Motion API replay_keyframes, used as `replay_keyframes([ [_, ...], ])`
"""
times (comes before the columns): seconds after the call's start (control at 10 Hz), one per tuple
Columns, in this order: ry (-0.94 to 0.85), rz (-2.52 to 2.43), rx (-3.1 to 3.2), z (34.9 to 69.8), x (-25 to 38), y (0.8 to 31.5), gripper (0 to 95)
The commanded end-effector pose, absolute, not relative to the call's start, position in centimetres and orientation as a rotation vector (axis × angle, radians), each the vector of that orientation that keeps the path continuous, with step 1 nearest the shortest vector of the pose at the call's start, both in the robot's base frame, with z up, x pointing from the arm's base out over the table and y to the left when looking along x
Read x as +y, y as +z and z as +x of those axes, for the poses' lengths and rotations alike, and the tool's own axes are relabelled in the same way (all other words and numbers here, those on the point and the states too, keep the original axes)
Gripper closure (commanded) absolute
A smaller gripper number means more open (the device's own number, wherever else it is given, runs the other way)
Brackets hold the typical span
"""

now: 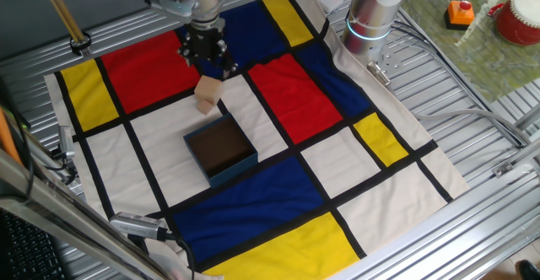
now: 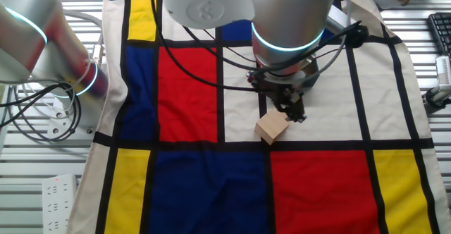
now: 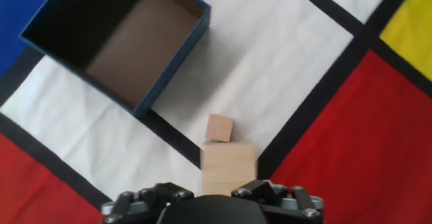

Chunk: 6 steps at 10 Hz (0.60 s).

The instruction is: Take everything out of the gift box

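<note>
Inspection from the table side finds the gift box (image 3: 173, 67) standing open on a white panel of the patterned cloth (image 1: 278, 94), its brown floor bare in both views that show it; I judge the unloading all but complete. The gripper (image 1: 205, 56) hangs over the cloth just beyond the box's far corner, clear of its walls. In the hand view two tan wooden pieces appear. The near block (image 3: 228, 166) is large and soft-edged directly ahead of the hand, and the far block (image 3: 219, 128) lies smaller, beyond it on the white panel beside a black stripe. The near block is resting on the cloth, not clamped between the fingers. The fingertips are dark in the other fixed view, and the jaws are open. The step in hand appears to be moving away after releasing a block outside the box. The hand should lift straight up, to avoid nudging either piece.
</note>
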<state>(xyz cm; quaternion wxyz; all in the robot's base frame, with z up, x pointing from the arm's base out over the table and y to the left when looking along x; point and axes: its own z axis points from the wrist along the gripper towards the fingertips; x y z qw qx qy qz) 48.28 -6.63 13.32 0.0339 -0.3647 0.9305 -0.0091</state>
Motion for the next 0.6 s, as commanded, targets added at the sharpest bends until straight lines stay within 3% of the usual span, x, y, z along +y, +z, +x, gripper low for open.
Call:
replay_keyframes([
  [0.1, -0.039, -0.989, 2.905, 49.5, -5.7, 12.8, 19.0],
  [0.6, -0.013, -0.682, 2.992, 52.3, -0.5, 13.1, 19.0],
])
